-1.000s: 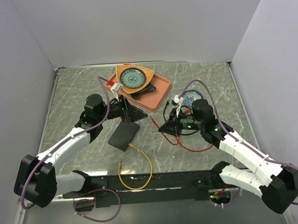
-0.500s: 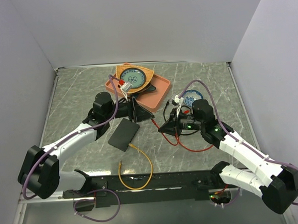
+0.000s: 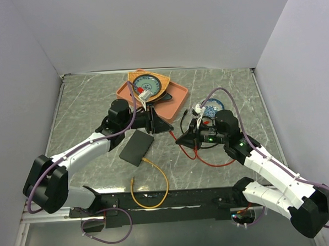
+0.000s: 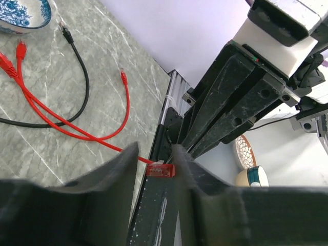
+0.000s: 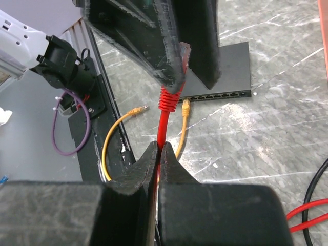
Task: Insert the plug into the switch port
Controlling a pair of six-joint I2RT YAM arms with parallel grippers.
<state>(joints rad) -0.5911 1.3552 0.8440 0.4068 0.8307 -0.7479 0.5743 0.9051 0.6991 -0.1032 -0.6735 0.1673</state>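
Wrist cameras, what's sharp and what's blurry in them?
Left wrist view: its own gripper is a soft dark blur up close, while the red plug and red cable stay crisp. Right wrist view: near fingers blurred; the black switch and yellow cable are sharp.

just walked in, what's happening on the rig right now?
A handover of the red network cable. The right gripper is shut on the cable just behind its red plug, and the left gripper has its fingers either side of that plug. The flat matte-black switch box lies on the grey marble-pattern table, with an orange cable lying at its port row.
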